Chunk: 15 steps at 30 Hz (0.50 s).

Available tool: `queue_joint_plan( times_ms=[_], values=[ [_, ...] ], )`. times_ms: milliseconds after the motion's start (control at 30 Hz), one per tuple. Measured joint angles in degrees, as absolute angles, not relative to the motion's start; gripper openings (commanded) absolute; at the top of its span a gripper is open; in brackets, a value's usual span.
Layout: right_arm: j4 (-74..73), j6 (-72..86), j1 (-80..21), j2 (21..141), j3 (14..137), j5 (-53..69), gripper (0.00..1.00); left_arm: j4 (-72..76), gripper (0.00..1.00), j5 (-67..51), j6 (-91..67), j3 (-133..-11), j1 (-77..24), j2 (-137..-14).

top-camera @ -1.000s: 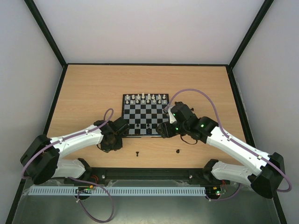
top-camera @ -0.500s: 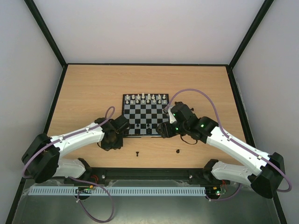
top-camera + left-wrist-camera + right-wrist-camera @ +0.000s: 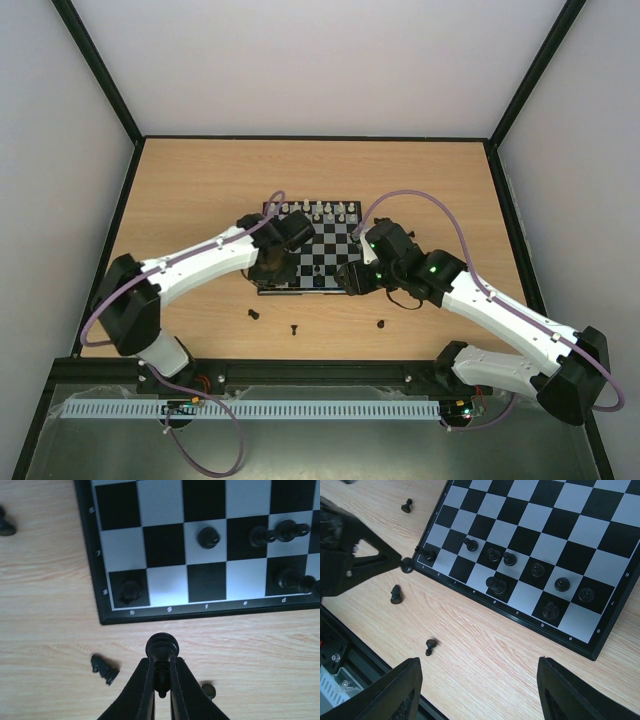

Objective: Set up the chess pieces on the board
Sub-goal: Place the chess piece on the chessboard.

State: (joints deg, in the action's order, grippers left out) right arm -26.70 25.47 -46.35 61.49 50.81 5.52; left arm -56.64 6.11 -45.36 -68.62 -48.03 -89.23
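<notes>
Currently, desk (image 3: pixel 200 190): pale wood-grain laminate, matt.
board (image 3: pixel 335 245): flat square, glossy black and pale grey checks, thin black frame; lies mid-desk.
right gripper (image 3: pixel 477 690): jaws wide, nothing between, at the board's near-right corner.
left gripper (image 3: pixel 161 667): tapered black fingers clamped on the held piece (image 3: pixel 161 647).
held piece: black, ball-headed, over bare desk just off the frame.
black pieces (image 3: pixel 495 585): small turned figures, near rows.
white pieces (image 3: pixel 318 209): far row.
loose pieces (image 3: pixel 294 328): several, black, on desk.
</notes>
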Motion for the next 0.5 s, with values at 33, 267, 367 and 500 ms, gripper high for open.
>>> queue_joint_plan(
  times_ms=[33,267,367,500],
  values=[
    [-26.7,25.5,-46.3,61.5,50.8,5.4,0.63,-56.6,0.02,6.1,-44.9,-69.5,-48.2,-90.3],
    [-26.7,25.5,-46.3,61.5,50.8,4.9,0.63,-56.3,0.02,5.8,-41.4,-75.2,-49.6,-98.6],
    [-26.7,25.5,-46.3,61.5,50.8,4.8,0.63,-55.9,0.02,5.6,-40.2,-76.8,-49.9,-101.7],
    [-26.7,25.5,-46.3,61.5,50.8,4.7,0.63,-55.5,0.04,5.3,-38.9,-77.9,-49.9,-104.7]
  ],
)
